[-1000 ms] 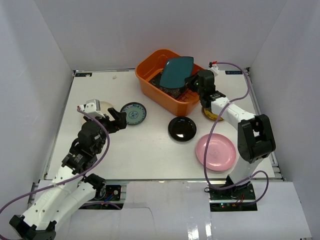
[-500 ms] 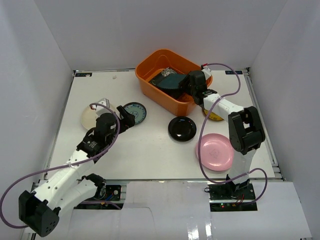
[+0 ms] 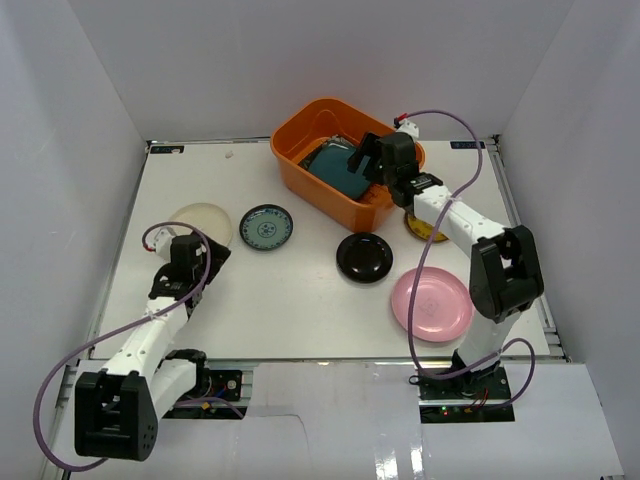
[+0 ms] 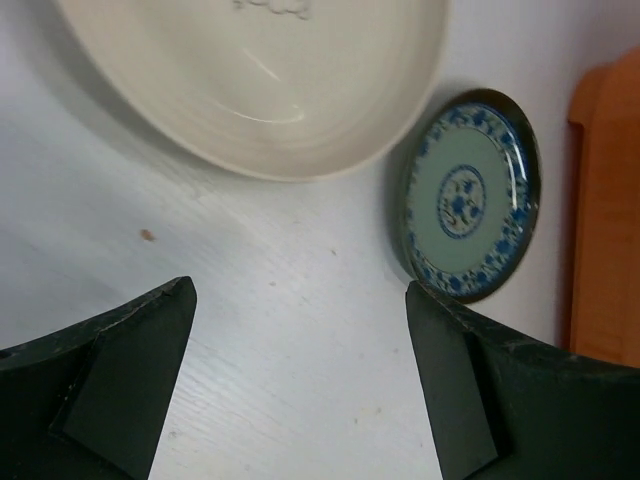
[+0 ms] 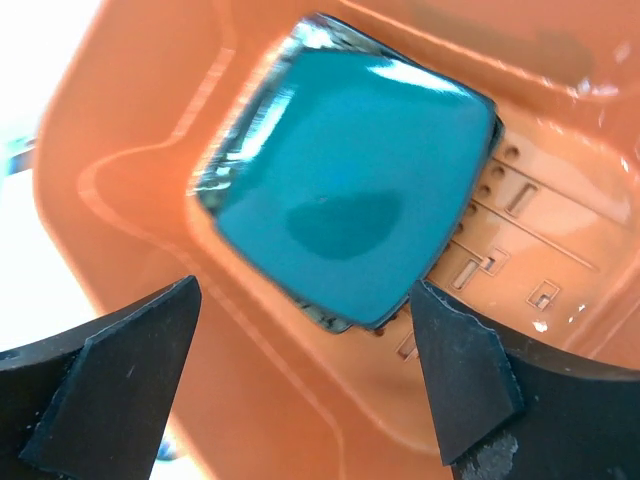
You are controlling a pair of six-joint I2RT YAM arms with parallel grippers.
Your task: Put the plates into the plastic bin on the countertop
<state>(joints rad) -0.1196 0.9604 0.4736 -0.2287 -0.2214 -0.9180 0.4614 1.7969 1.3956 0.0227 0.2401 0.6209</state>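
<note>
The teal square plate (image 3: 338, 168) (image 5: 350, 175) lies inside the orange plastic bin (image 3: 298, 135) (image 5: 130, 170), on top of a dark-edged plate (image 5: 243, 150). My right gripper (image 3: 365, 158) (image 5: 305, 288) hangs open just above it, holding nothing. On the white countertop (image 3: 290, 300) lie a cream plate (image 3: 200, 220) (image 4: 270, 90), a small teal-patterned plate (image 3: 267, 227) (image 4: 470, 195), a glossy black plate (image 3: 364, 257) and a pink plate (image 3: 431, 303). A yellow-patterned plate (image 3: 424, 230) is half hidden under the right arm. My left gripper (image 3: 203, 247) (image 4: 298, 290) is open over bare countertop, just short of the cream plate.
White walls close in the countertop on three sides, and metal rails (image 3: 120, 250) run along its edges. The bin's orange wall (image 4: 605, 210) shows at the right of the left wrist view. The right arm's cable (image 3: 470, 130) loops above the bin's right end.
My right gripper has opened and let go of the teal square plate, which went from tilted up to lying flat in the bin. My left arm has drawn back leftward, away from the small teal-patterned plate.
</note>
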